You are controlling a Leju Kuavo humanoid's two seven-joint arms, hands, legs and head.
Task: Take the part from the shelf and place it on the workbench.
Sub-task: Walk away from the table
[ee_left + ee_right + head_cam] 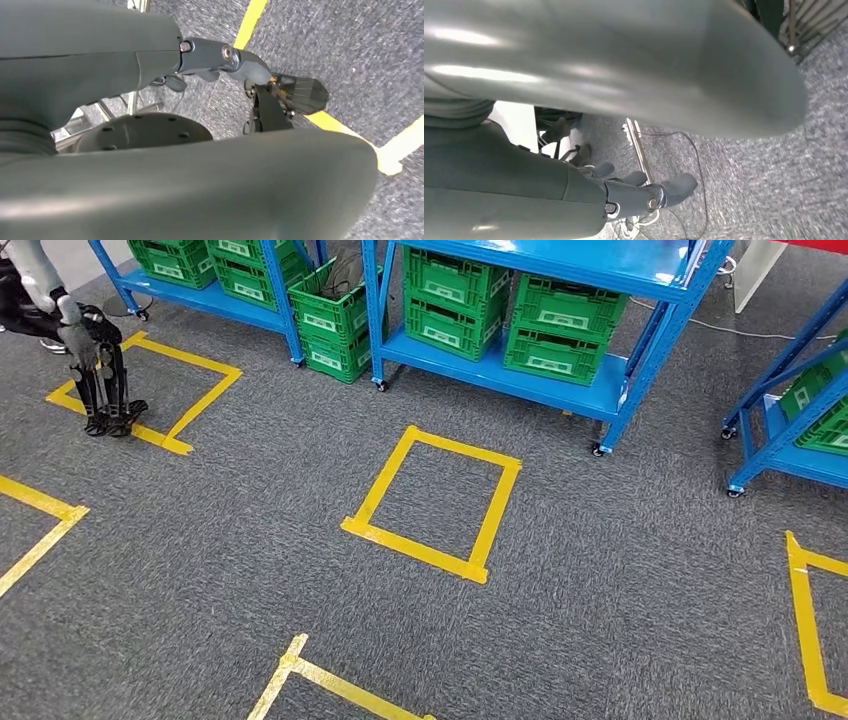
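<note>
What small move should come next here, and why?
Probably turn away from the blue shelves to look for the workbench: the left hand is open at the black part standing on the taped floor, and the head view faces shelving with green crates.

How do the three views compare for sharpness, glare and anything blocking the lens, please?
Head view: evenly lit and sharp, yellow tape square crisp, soft glare on the blue shelf top. Left wrist view: the close left hand cover is a soft blur, carpet streaked. Right wrist view: bright highlights on the right hand cover, carpet grainy.
</note>
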